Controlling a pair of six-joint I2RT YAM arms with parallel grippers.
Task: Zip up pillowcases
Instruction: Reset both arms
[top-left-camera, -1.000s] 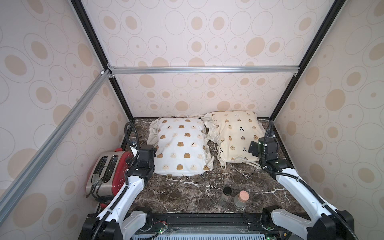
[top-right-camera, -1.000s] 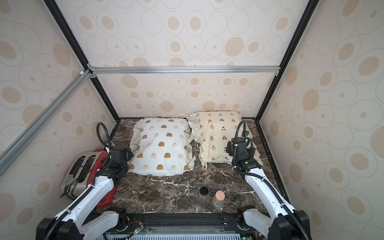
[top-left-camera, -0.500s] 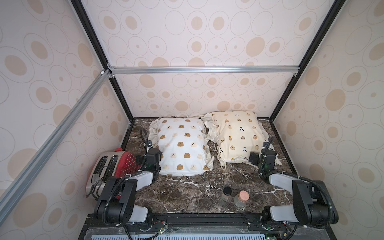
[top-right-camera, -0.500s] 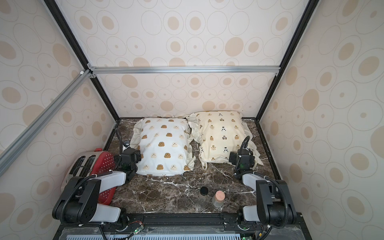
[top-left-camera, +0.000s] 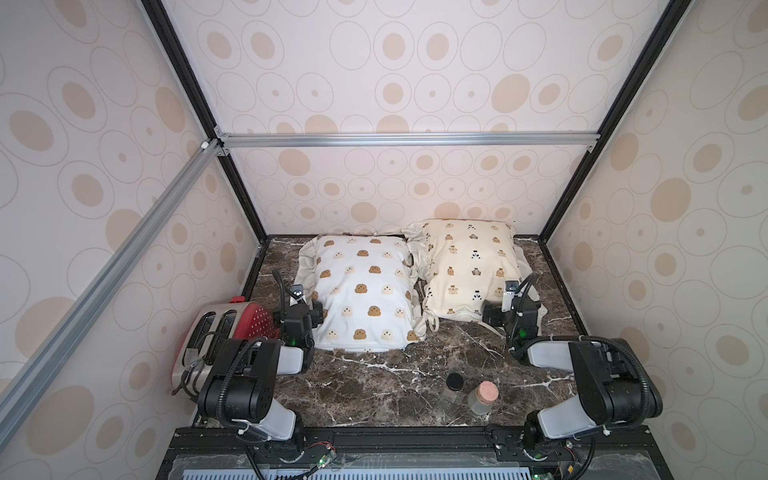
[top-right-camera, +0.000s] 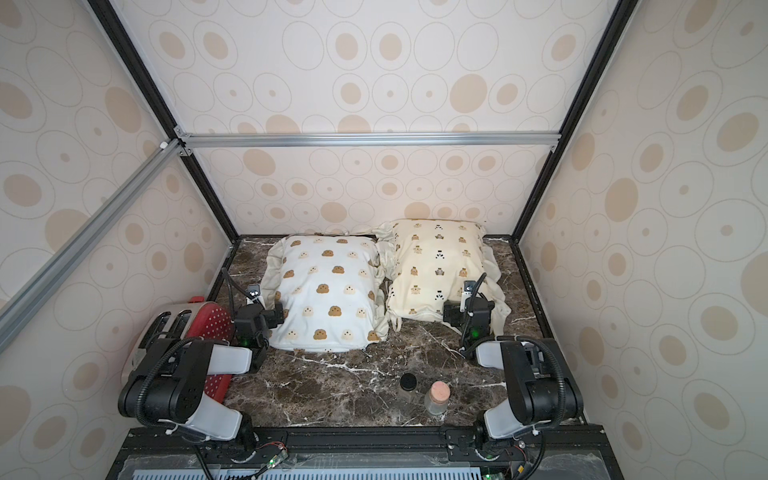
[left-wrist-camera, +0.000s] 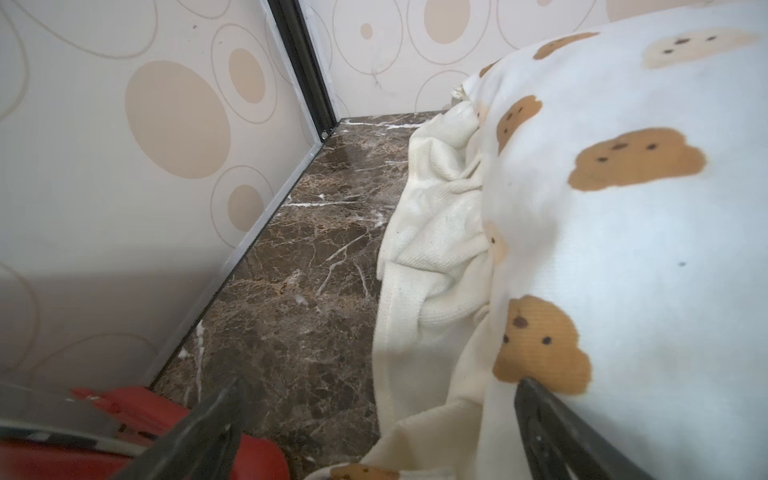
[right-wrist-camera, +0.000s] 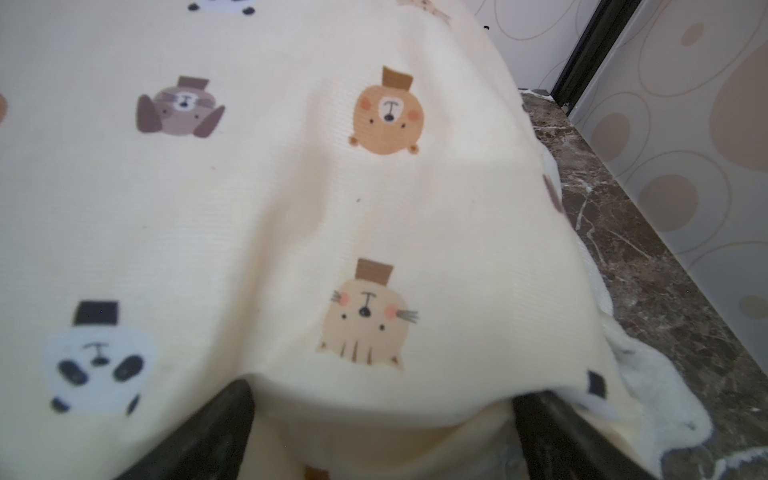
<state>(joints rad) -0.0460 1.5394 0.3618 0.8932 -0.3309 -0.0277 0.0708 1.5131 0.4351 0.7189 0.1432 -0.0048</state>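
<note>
Both arms have lowered their grippers to the pillowcases since a second ago. Now the left gripper (left-wrist-camera: 380, 386) stands wide open and empty against the near-left side of the white pillowcase (top-left-camera: 361, 299); the right gripper (right-wrist-camera: 390, 390), equally spread, grips nothing, the near-right corner of the cream pillowcase (top-left-camera: 465, 270) draping between its jaws. These lie side by side at the far end of the marble table (top-left-camera: 374, 382). They look soft, light, squashy; no zipper pull shows, so pinch the seam once found, not the floppy ruffle (left-wrist-camera: 432, 232)
</note>
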